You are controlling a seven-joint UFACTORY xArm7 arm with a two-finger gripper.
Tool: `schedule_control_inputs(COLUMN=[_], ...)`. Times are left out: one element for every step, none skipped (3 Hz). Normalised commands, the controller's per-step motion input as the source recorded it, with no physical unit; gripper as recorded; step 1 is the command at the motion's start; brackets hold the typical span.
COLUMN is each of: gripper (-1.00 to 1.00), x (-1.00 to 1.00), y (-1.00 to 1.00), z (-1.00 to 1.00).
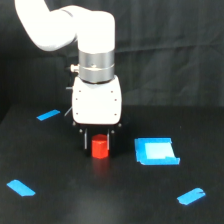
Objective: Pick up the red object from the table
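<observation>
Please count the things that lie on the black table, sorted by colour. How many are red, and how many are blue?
Red: 1, the red object between the fingers of the gripper.
Blue: 4, the blue square piece and 3 tape strips.
Total: 5 on the table.

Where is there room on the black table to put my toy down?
The matte black table is bare in front, between the two near blue tape strips. It is crowded in the middle, where the white gripper straddles the small red block beside the blue square piece.
</observation>
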Motion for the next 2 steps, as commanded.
schedule_control_inputs(gripper=[-0.98,-0.99], x=[0.01,-0.02], y=[-0.01,0.13], z=[0.32,0.78])
